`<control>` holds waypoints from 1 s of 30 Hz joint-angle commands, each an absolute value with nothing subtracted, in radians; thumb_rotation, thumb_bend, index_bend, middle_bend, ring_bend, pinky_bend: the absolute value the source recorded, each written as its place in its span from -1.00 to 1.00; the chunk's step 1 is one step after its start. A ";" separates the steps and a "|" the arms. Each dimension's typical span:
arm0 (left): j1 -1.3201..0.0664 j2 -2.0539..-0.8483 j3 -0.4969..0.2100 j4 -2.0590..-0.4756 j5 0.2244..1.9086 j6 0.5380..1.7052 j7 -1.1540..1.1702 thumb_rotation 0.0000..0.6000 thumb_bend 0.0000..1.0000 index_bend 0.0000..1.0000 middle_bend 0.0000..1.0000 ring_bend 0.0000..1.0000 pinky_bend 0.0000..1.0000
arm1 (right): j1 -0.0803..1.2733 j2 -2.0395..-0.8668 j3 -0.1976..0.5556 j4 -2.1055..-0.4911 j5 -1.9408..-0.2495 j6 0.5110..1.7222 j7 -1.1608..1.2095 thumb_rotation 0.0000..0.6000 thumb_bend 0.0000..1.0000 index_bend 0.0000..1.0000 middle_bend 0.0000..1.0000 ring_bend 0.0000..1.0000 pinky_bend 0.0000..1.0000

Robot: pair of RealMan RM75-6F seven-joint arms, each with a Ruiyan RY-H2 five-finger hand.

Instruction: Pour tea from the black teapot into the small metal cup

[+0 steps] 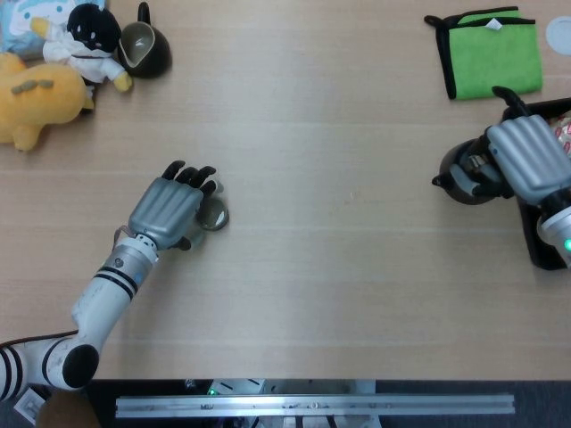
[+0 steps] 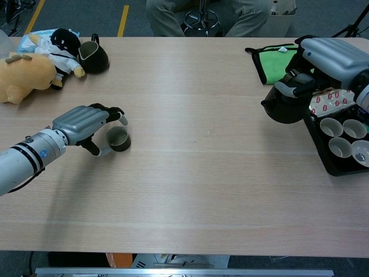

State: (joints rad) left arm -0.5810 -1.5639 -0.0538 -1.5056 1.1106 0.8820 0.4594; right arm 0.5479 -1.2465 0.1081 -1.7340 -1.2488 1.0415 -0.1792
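At bench's right end, black teapot sat gripped by right hand, well apart from small metal cup at left. Left hand cupped it, contact unclear. Step: steadying cup; next, carry teapot over, tilt.

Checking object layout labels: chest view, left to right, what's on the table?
Yellow plush → black pitcher → left hand → small metal cup → green cloth → black teapot held by right hand → cup tray.
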 commanded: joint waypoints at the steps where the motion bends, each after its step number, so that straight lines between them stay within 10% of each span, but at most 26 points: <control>1: -0.586 -1.572 -0.050 -1.492 1.102 0.884 0.463 1.00 -0.42 -0.54 -0.79 -0.73 -0.83 | 0.547 -1.246 0.108 -1.734 -1.249 1.040 -0.177 0.57 -0.27 1.00 0.87 0.69 -0.85; 30: -0.610 -1.617 -0.049 -1.442 1.053 0.879 0.410 1.00 -0.42 -0.36 -0.73 -0.71 -0.83 | 0.538 -1.238 0.106 -1.731 -1.251 1.033 -0.167 0.64 -0.27 1.00 0.86 0.69 -0.85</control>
